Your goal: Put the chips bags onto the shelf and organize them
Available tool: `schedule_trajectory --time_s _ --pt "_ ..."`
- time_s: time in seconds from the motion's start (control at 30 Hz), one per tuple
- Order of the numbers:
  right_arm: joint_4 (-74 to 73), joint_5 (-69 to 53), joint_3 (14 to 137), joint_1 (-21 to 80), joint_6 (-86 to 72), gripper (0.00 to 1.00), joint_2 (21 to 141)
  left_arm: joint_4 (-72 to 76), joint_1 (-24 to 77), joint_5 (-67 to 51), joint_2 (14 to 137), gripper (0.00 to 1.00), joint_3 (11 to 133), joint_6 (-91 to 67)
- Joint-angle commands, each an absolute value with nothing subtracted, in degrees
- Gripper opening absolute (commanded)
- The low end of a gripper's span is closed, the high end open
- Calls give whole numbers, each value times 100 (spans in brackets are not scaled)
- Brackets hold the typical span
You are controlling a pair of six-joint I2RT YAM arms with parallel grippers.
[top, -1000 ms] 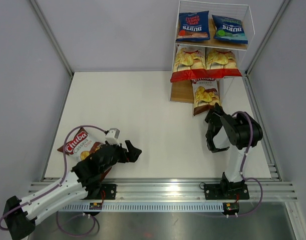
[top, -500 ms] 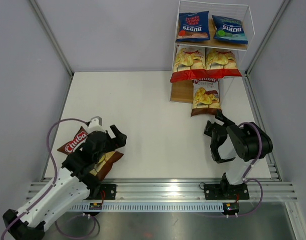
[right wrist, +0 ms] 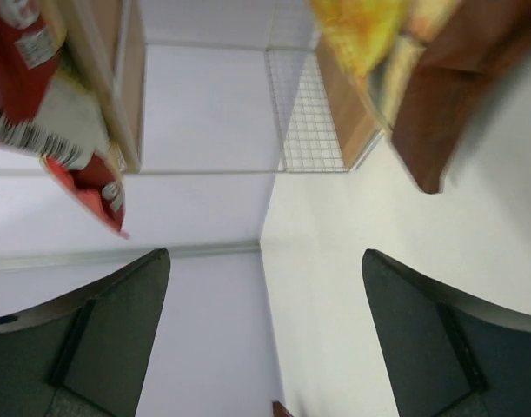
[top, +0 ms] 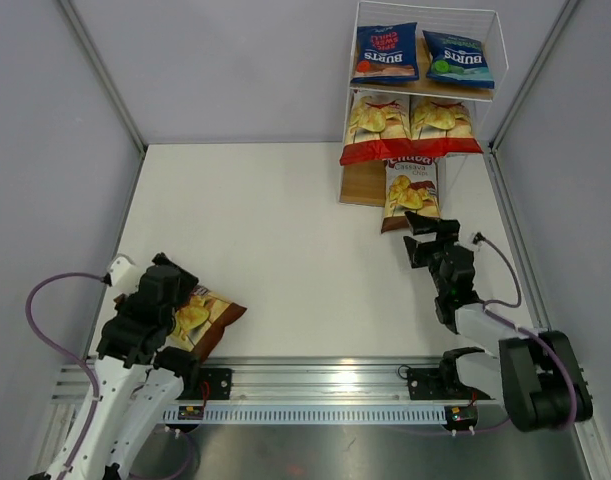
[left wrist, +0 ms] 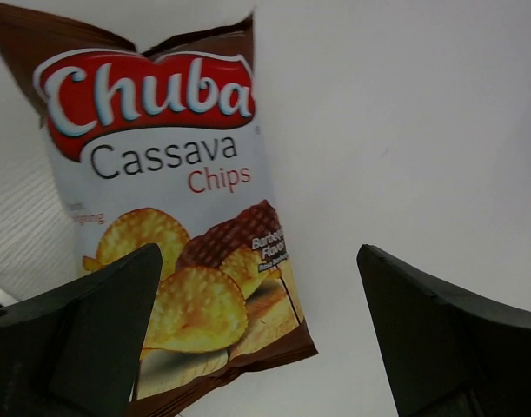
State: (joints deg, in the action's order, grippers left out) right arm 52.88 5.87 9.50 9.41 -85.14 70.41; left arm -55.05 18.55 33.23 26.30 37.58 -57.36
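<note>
Length of the brown glossy Chuba chips bag (left wrist: 161,217) crosses the closing line of the spread, empty left gripper (left wrist: 256,287) overhead, seemingly off-centre.

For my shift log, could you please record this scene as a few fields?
shelf: white wire rack, three wooden tiers
top tier: two Burts bags
middle tier: two red-and-white bags
bottom tier: brown Chuba bag, overhanging front edge
table: second brown Chuba bag, near left
left gripper: open, above second brown Chuba bag
right gripper: open, empty
</note>
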Motion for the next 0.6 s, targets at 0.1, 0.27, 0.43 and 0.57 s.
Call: schedule_trajectory --time_s 0.1,0.27,0.43,0.57 --pt "885 -1045 2706 835 -5171 99 5056 -6389 1204 3841 2382 99 3850 -7039" --pt "843 -2265 2891 809 -4887 99 4526 -6154 1099 3736 2470 99 3341 -7533" --pt "588 -2979 3094 809 -4394 99 4781 -5048 1099 2972 2137 99 2462 -7163" --pt "1002 -3120 2936 809 -4623 100 4843 -4457 1099 2365 2101 97 2005 -7022"
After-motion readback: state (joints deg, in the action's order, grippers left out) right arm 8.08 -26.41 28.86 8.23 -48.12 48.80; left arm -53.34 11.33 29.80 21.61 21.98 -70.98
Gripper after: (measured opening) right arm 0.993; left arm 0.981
